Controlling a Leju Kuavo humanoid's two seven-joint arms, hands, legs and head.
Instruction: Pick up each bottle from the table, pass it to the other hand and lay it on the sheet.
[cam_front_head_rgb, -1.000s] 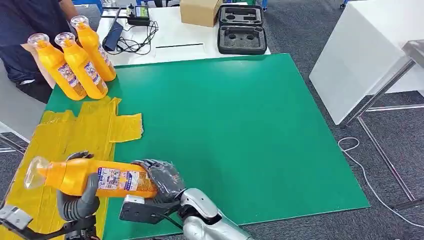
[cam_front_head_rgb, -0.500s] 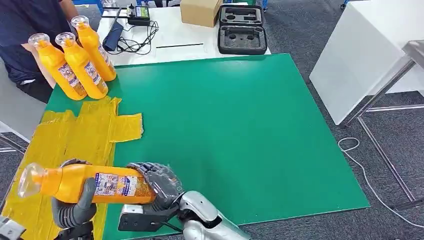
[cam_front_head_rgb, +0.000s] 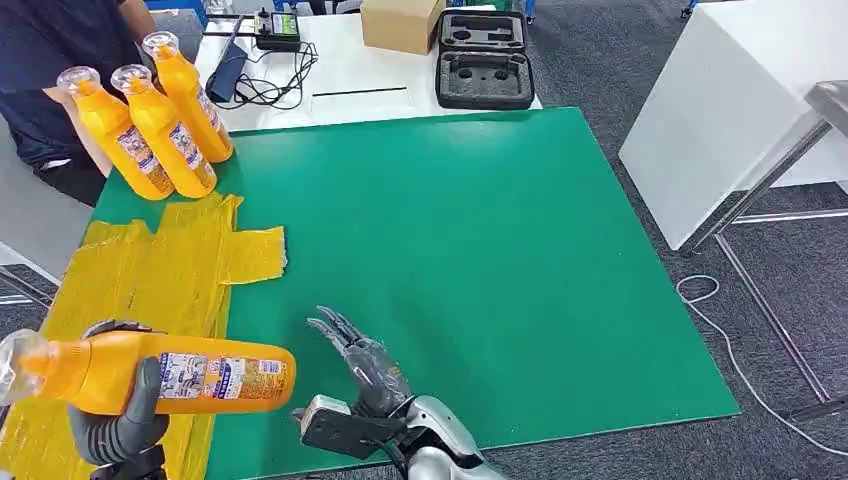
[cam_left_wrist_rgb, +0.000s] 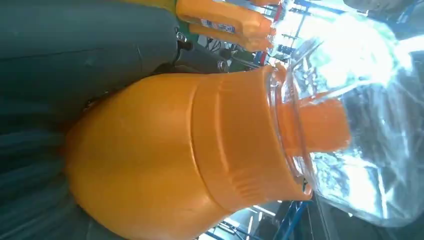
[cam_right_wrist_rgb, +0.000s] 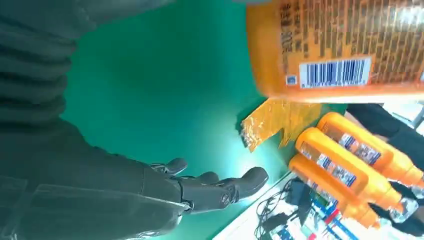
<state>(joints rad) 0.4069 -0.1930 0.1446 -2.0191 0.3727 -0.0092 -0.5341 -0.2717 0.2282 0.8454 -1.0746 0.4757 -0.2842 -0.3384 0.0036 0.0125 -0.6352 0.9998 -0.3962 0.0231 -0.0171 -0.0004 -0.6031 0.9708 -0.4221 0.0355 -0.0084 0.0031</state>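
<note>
Over yellow sheet (cam_front_head_rgb: 150, 270), bottle (cam_front_head_rgb: 165, 372) in left hand (cam_front_head_rgb: 120, 430); barcode at empty, spread right hand (cam_right_wrist_rgb: 210, 190)

1. The bottle (cam_front_head_rgb: 160, 372) you see in the left hand (cam_front_head_rgb: 115, 425) is orange, with a clear cap and a white, blue and red printed label.
2. The three standing bottles (cam_front_head_rgb: 150, 120) are the same orange, with clear caps.
3. The sheet (cam_front_head_rgb: 150, 270) is yellow.
4. The surface (cam_front_head_rgb: 450, 250) is plain green.
5. Both hands are dark grey; the right hand (cam_front_head_rgb: 365, 360) joins a silver arm.
6. The foam case (cam_front_head_rgb: 484, 60) is black.
</note>
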